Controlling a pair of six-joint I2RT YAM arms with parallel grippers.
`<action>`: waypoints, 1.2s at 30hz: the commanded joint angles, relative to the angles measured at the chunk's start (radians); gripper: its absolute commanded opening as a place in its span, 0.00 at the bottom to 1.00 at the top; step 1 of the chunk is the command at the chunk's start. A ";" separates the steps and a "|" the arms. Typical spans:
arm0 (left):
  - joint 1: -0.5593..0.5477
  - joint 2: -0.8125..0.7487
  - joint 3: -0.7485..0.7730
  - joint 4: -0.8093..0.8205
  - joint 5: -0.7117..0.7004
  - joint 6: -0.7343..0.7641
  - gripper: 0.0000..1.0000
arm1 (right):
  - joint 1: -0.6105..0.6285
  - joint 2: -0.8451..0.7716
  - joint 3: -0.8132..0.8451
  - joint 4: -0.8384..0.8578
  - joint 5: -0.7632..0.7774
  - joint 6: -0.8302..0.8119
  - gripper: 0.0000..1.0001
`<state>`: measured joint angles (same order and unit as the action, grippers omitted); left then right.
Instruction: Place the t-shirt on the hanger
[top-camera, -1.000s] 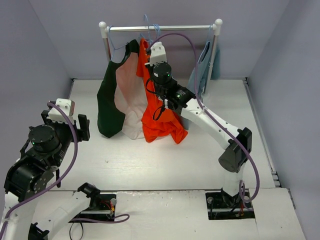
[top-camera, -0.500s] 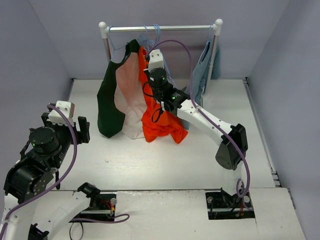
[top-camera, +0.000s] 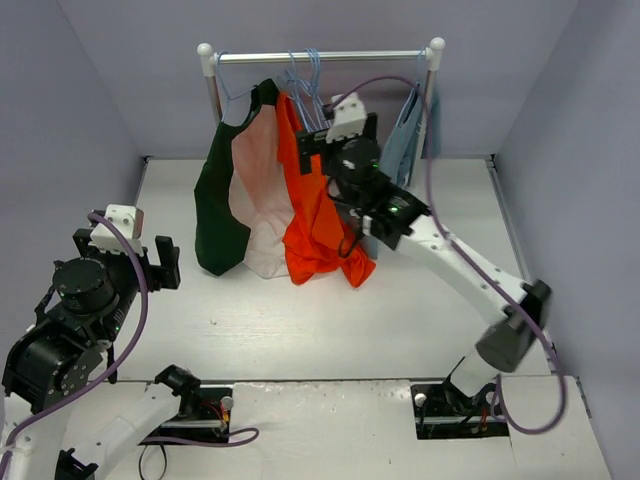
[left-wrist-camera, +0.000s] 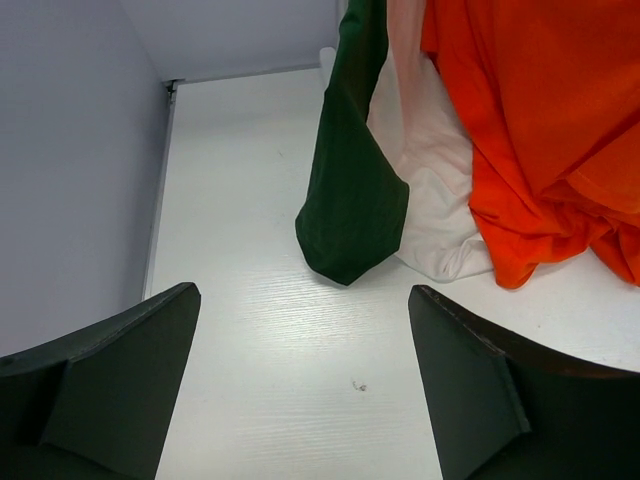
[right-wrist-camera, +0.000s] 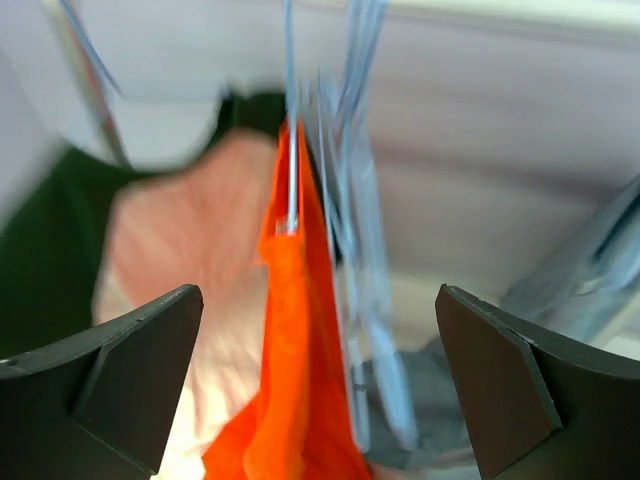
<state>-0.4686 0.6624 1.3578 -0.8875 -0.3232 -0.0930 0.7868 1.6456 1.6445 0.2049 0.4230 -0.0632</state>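
— What colour is the t-shirt (top-camera: 318, 215)?
— Plain bright orange-red, no print. At its nine o'clock is a garment (top-camera: 215, 205) that is dark green with a pale pinkish-white panel.
— And toward two o'clock?
— A plain grey-blue garment (top-camera: 408, 130). The hangers (top-camera: 306, 78) are pale blue, the rail (top-camera: 260, 57) silver with white knobs.
— The rest?
— The right arm (top-camera: 460, 265) is white with black joints, the cable (top-camera: 147, 285) purple, the table (top-camera: 300, 320) white with faint grain, the walls (top-camera: 80, 80) lavender-grey.

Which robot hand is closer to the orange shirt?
Right. The right gripper is up beside the t-shirt top, near the rail. The left gripper is far off to its left, over the table.
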 joint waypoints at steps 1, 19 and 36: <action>0.007 0.027 0.032 0.032 -0.038 -0.017 0.81 | -0.004 -0.308 -0.079 0.110 -0.014 -0.044 1.00; 0.007 -0.020 -0.074 0.036 -0.121 -0.012 0.81 | -0.019 -1.227 -0.776 -0.042 0.372 -0.150 1.00; 0.007 -0.040 -0.181 0.055 -0.183 -0.032 0.81 | -0.018 -1.202 -0.910 -0.124 0.512 0.025 1.00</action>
<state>-0.4686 0.6239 1.1801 -0.8866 -0.4767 -0.1021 0.7658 0.3803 0.7200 0.0190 0.9221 -0.0904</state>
